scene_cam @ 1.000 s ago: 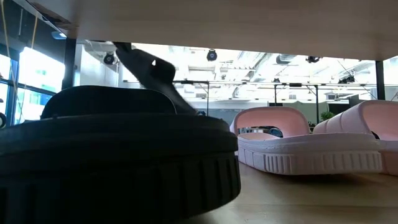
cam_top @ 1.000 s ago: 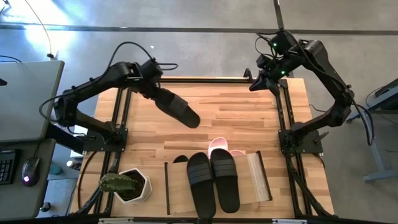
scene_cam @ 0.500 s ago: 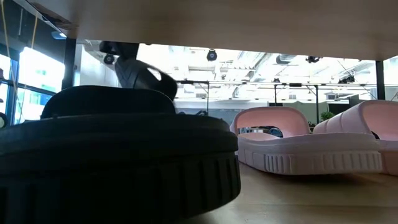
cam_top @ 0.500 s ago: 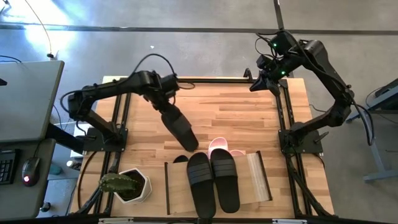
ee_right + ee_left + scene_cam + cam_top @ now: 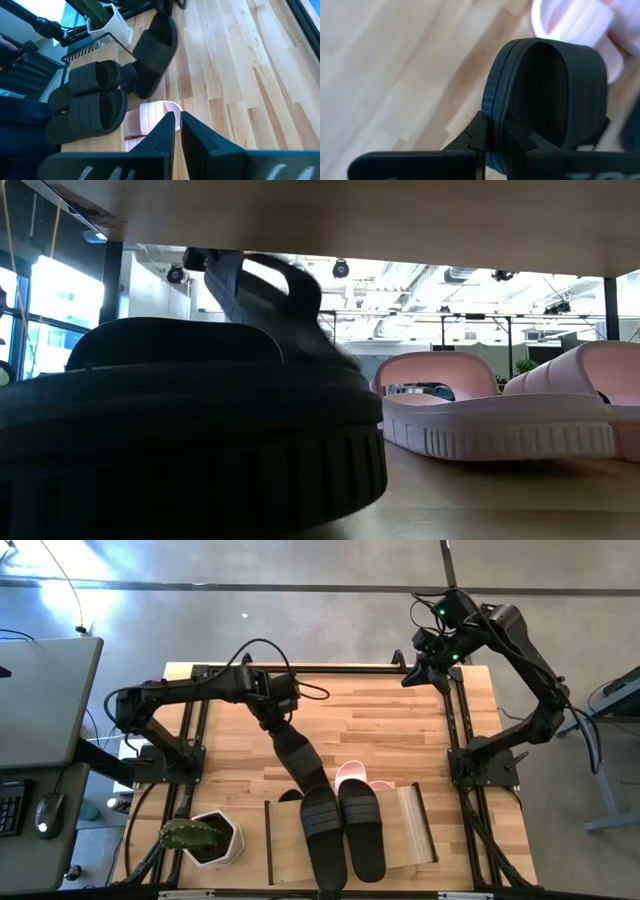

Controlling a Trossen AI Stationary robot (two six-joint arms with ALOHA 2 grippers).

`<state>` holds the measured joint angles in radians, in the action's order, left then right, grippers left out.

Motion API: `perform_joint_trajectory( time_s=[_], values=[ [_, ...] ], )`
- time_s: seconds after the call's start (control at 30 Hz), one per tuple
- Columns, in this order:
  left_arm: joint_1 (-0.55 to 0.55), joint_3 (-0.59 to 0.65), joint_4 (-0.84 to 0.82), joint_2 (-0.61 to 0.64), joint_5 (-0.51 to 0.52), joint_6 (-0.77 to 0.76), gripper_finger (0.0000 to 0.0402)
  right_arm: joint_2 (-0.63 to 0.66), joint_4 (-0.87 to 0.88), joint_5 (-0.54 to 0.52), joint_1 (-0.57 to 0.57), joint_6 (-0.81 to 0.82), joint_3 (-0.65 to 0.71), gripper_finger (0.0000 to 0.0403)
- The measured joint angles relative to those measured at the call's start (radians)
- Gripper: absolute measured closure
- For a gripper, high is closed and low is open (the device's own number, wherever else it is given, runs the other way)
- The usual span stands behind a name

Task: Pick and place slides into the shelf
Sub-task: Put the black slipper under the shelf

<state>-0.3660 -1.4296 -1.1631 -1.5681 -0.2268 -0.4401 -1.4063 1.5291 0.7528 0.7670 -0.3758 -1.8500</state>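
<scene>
My left gripper (image 5: pixel 278 718) is shut on a black slide (image 5: pixel 301 762), which slants down from it toward the far left corner of the light-wood shelf (image 5: pixel 415 825). The slide also shows in the left wrist view (image 5: pixel 550 95), the right wrist view (image 5: pixel 156 50) and the low view (image 5: pixel 275 295). A pair of black slides (image 5: pixel 343 830) lies on the shelf top. Under the shelf rest a black slide (image 5: pixel 190 430) and a pink pair (image 5: pixel 500 415). My right gripper (image 5: pixel 177 122) is shut and empty, high over the table's far right corner (image 5: pixel 420 670). My left gripper pinches the black slide between its two fingers (image 5: pixel 481 135) at the sole's upper end, by its ribbed side edge (image 5: pixel 492 100). The fingers point down, slanting toward the table's near edge, along the slide. The slide hangs tilted below them. Whether its lower end (image 5: pixel 145 90) touches the table I cannot tell.
A white hexagonal pot with a cactus (image 5: pixel 205 837) stands left of the shelf at the near edge. Bare wood (image 5: pixel 390 725) lies between the shelf and the far edge. The pink slides' ends (image 5: pixel 352 775) stick out past the shelf's far edge.
My left gripper has carried the black slide toward the table's near edge and to the right, toward the shelf. The slide has swung from pointing right to pointing mostly at the near edge, and its lower end now reaches the shelf's far left corner.
</scene>
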Motion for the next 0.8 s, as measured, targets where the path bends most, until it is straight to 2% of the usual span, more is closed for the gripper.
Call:
perform_joint_trajectory(
  time_s=[0.2,0.43,0.8],
  values=[
    [0.034,0.000,-0.010,-0.008,-0.011,0.034,0.0383,0.000,0.000,0.000,0.000,0.000,0.000,0.0382],
    [0.047,0.000,0.000,-0.024,0.037,-0.002,0.0384,0.000,0.000,0.000,0.000,0.000,0.000,0.0382],
    [0.098,0.000,0.059,-0.057,0.014,0.014,0.0384,-0.001,0.000,-0.008,0.000,0.000,0.000,0.0382]
  ],
)
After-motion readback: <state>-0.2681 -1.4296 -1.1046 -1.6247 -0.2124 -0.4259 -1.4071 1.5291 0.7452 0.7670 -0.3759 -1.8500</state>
